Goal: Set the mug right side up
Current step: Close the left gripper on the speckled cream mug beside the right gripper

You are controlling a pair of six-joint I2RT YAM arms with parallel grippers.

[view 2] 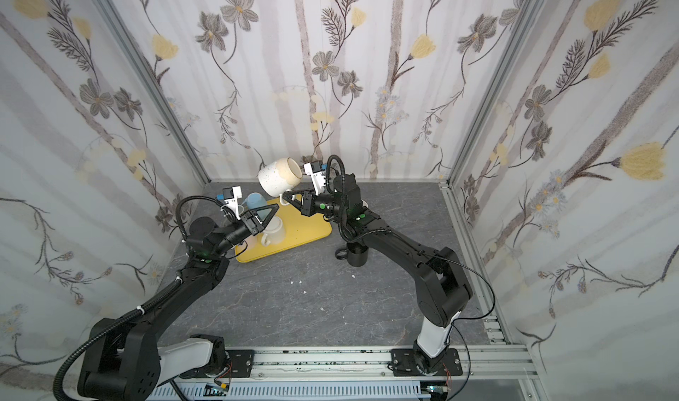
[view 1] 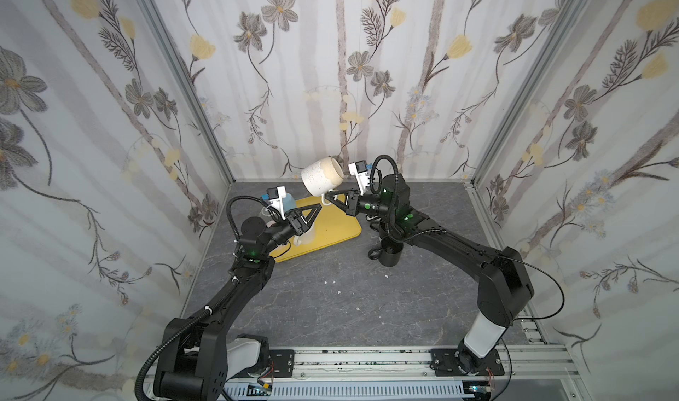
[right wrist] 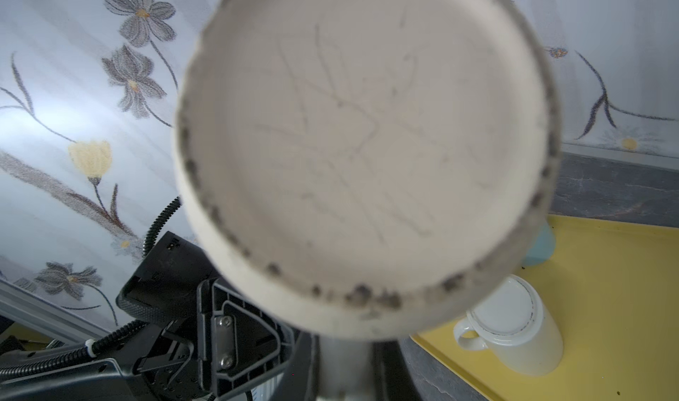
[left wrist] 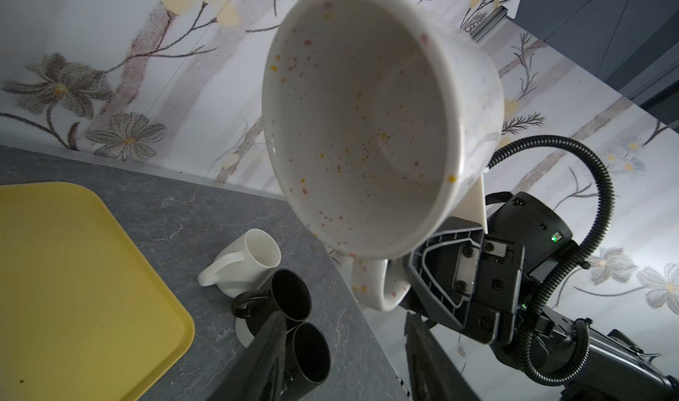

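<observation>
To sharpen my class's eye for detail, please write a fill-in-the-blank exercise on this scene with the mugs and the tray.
1. The right hand grips the speckled mug by its ____.
2. The colour of the tray is ____.
3. The white mug on the tray stands upside ____.
Missing words: handle; yellow; down.

mug point(view 1: 322, 176) aloft, black mugs point(left wrist: 290, 300) beside tray point(view 1: 341, 230), front tabletop point(view 1: 330, 307) open
</observation>
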